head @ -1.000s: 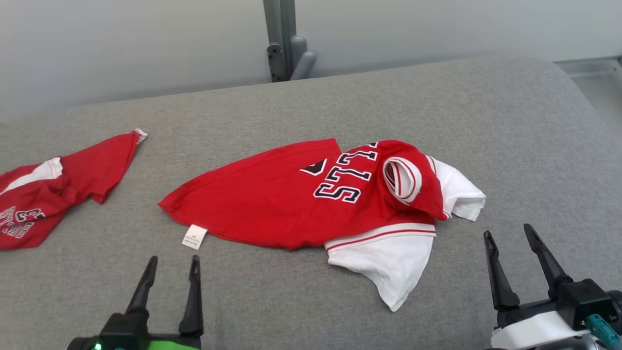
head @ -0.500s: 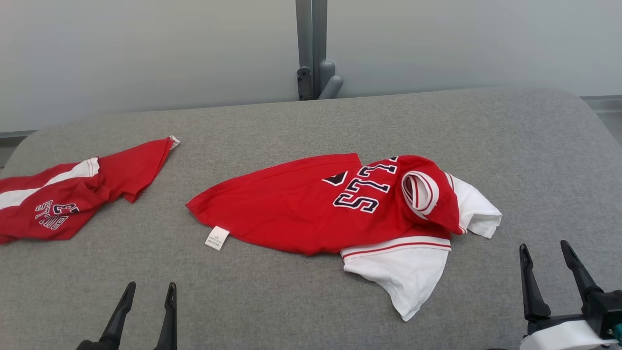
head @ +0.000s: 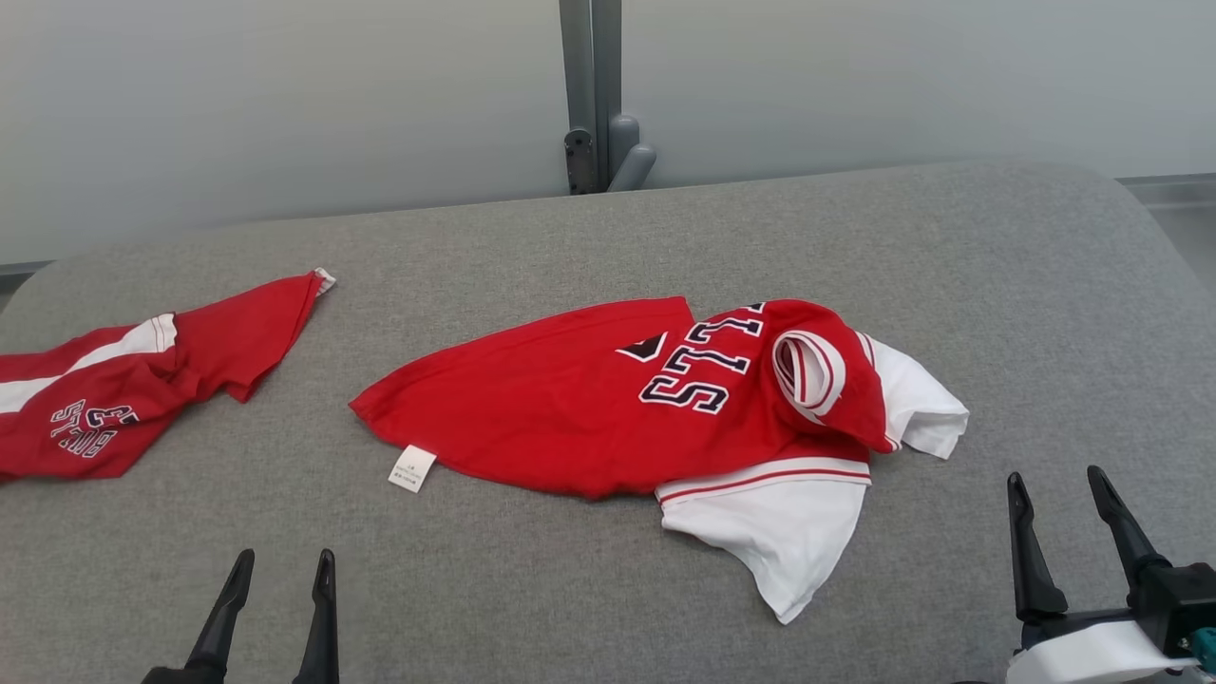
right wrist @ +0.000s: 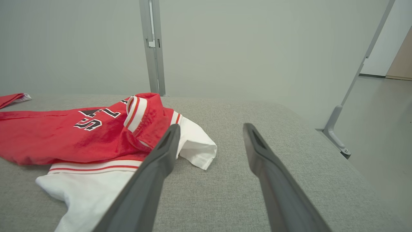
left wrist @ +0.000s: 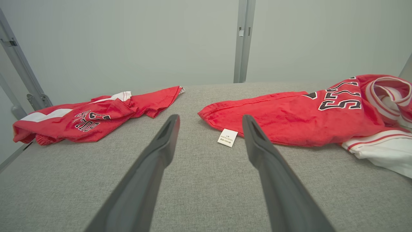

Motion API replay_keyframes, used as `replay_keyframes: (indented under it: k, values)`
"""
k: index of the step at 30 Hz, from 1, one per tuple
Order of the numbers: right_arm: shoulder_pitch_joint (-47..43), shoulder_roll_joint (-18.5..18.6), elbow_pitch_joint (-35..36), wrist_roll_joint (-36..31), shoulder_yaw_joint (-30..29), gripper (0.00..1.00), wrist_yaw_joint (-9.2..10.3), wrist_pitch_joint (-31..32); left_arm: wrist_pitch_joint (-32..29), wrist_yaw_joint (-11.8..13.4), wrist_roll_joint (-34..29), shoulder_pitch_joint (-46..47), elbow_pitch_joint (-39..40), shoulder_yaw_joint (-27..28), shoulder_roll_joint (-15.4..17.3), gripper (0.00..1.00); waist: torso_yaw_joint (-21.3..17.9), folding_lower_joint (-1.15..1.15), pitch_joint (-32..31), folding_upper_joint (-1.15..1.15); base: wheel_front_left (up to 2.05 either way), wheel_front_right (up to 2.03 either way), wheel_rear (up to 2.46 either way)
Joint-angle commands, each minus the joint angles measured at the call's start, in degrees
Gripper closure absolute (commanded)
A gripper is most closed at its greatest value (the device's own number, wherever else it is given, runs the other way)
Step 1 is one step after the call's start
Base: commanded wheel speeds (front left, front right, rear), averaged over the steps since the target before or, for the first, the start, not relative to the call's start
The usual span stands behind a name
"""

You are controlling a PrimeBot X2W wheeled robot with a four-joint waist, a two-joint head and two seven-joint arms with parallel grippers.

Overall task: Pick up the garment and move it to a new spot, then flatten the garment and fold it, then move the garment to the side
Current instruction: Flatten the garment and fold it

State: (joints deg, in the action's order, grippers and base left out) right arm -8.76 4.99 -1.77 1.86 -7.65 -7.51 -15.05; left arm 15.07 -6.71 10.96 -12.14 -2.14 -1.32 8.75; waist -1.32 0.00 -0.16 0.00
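Left pincer, right pincer spread wide, empty, near garment crumpled on tabletop. Hem corner by label and white sleeve best gripped together.

A crumpled red-and-white garment lies mid-surface, white sleeves rightward.

Head view looks down; low wrist views look forward, sharing the garment.
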Motion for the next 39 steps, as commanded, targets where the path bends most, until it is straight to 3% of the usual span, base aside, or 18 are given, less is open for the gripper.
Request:
replay_keyframes:
  k: [1, 9, 15, 21, 26, 34, 36, 37, 39]
  values:
    - [0.95, -0.04, 0.29, 0.19, 0.18, 0.0, 0.04, -0.21, 0.12, -0.31, -0.39, 0.68, -0.12, 0.34, -0.46, 0.0, -0.31, 0.0, 0.41, 0.0, 0.0, 0.0, 0.0]
    - [5.65, 0.33, 2.44, 1.61, 3.71, 0.0, 0.04, -0.21, 0.07, -0.79, -0.66, 12.93, -5.62, -4.66, 0.9, 0.0, -2.25, 0.0, 7.21, 0.0, 0.0, 0.0, 0.0]
    - [9.85, 0.48, 3.99, 2.78, 6.48, 0.0, 0.04, -0.21, -4.92, -0.72, -0.32, 29.77, -19.59, -11.01, 4.92, 0.0, -4.99, 0.0, 14.18, 0.0, 0.0, 0.0, 0.0]
    - [11.74, 0.02, 4.45, 3.52, 7.82, 0.0, 0.04, -0.21, -9.47, -0.69, -0.42, 41.88, -32.86, -13.1, 9.98, 0.0, -8.46, 0.0, 17.96, 0.0, 0.0, 0.0, 0.0]
    - [11.63, -0.59, 3.9, 3.74, 7.92, 0.0, 0.04, -0.21, -12.67, -0.69, 4.57, 44.96, -39.24, -17.99, 12.74, 0.0, -10.04, 0.0, 18.42, 0.0, 0.0, 0.0, 0.0]
    - [10.73, -1.2, 3.45, 3.64, 7.31, 0.0, 0.04, -0.21, -14.79, -0.69, 10.43, 44.1, -43.46, -20.72, 14.61, 0.0, -9.65, 0.0, 16.99, 0.0, 0.0, 0.0, 0.0]
    - [10.48, -1.28, 3.43, 3.58, 7.2, 0.0, 0.04, -0.21, -15.55, -0.69, 11.75, 43.23, -44.23, -21.03, 14.27, 0.56, -9.04, 0.0, 16.51, 0.0, 0.0, 0.0, 0.0]
    - [10.42, -1.33, 3.36, 3.61, 7.2, 0.0, 0.04, -0.21, -16.14, -0.69, 12.61, 42.68, -44.2, -21.55, 13.95, 1.0, -8.72, 0.0, 16.28, 0.0, 0.0, 0.0, 0.0]
    - [10.21, -1.41, 3.24, 3.61, 7.28, 0.0, 0.04, -0.21, -16.52, -0.69, 14.9, 41.61, -42.35, -22.29, 13.65, 1.0, -7.7, 0.0, 15.56, 0.0, 0.0, 0.0, 0.0]
